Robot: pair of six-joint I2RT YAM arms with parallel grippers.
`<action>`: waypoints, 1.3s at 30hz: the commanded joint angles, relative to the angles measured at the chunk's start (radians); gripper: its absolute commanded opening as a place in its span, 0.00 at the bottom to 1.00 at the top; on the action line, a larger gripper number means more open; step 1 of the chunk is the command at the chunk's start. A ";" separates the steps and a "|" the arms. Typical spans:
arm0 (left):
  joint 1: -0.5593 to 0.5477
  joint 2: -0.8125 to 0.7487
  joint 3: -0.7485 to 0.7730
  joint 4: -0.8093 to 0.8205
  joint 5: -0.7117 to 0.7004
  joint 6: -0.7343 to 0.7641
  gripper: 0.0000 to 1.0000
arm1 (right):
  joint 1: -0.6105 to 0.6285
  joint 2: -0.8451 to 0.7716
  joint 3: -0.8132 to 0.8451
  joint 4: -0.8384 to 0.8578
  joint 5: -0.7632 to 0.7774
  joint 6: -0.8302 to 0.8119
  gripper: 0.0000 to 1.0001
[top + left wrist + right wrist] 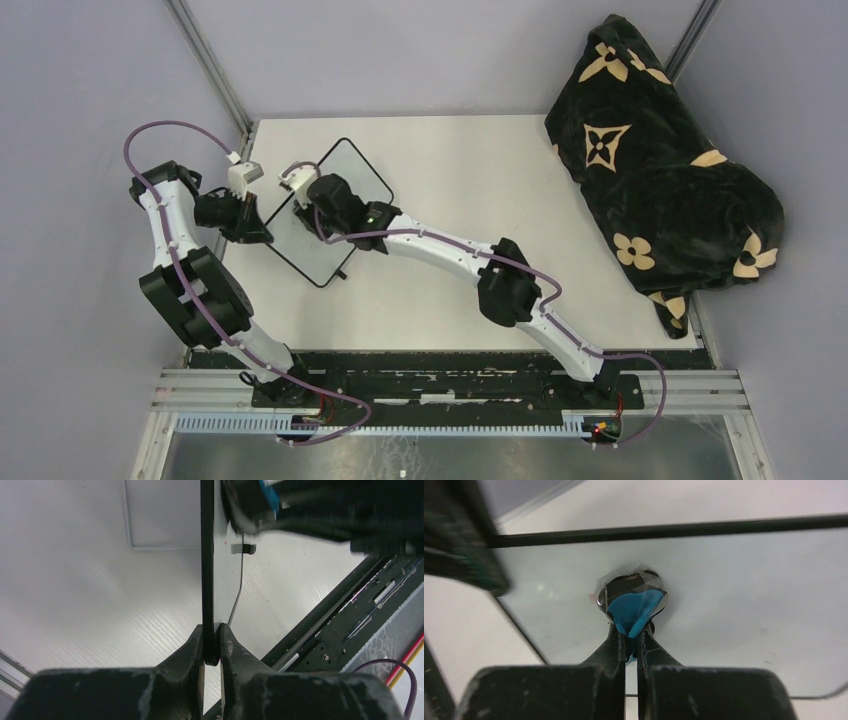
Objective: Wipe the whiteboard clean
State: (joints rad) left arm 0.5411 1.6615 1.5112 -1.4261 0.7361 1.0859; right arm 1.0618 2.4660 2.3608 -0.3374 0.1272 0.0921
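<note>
The whiteboard (352, 178) is a white panel in a thin black frame, lifted at a tilt over the table's left half. My left gripper (262, 232) is shut on its black edge (207, 580), and the fingers (212, 645) pinch the frame from both sides. A small black tab (245, 548) shows on the board's lower edge. My right gripper (300, 190) is shut on a small blue eraser pad (634, 610) with a dark round back. The pad is pressed against the board's white face (749, 605). No writing shows on the board.
A black blanket with beige flower prints (660, 170) is heaped at the table's right side. The black mounting rail (450, 390) runs along the near edge. A thin grey outline (150, 547) is marked on the tabletop under the board.
</note>
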 commanded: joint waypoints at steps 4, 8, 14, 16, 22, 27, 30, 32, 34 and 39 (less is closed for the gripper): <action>-0.019 -0.019 -0.031 -0.034 -0.062 0.032 0.03 | 0.070 0.010 0.065 0.089 -0.095 0.020 0.01; -0.020 -0.025 -0.036 -0.034 -0.060 0.032 0.03 | 0.055 0.031 0.072 0.100 -0.074 0.026 0.01; -0.020 -0.026 -0.036 -0.036 -0.067 0.031 0.03 | 0.005 0.039 0.061 0.085 -0.049 0.038 0.01; -0.020 -0.025 -0.034 -0.034 -0.067 0.030 0.03 | -0.013 0.038 0.060 0.077 -0.039 0.033 0.01; -0.019 -0.027 -0.032 -0.035 -0.066 0.029 0.03 | -0.076 0.012 0.033 0.055 -0.013 0.000 0.01; -0.020 -0.026 -0.030 -0.035 -0.062 0.030 0.03 | -0.109 -0.015 -0.009 0.041 0.000 -0.027 0.01; -0.020 -0.022 -0.027 -0.035 -0.059 0.029 0.03 | -0.110 -0.027 -0.036 0.033 -0.005 -0.038 0.01; -0.021 -0.022 -0.026 -0.034 -0.057 0.028 0.03 | -0.104 -0.030 -0.048 0.027 -0.009 -0.036 0.01; -0.020 -0.023 -0.025 -0.035 -0.056 0.029 0.03 | -0.088 -0.036 -0.062 0.028 -0.015 -0.037 0.01; -0.021 -0.017 -0.024 -0.035 -0.054 0.028 0.03 | -0.010 -0.046 -0.101 0.031 -0.034 -0.050 0.01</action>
State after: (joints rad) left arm 0.5362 1.6596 1.4960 -1.4189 0.7383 1.0851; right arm 1.0061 2.4416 2.3054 -0.2993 0.0517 0.0765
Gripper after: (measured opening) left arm 0.193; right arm 0.047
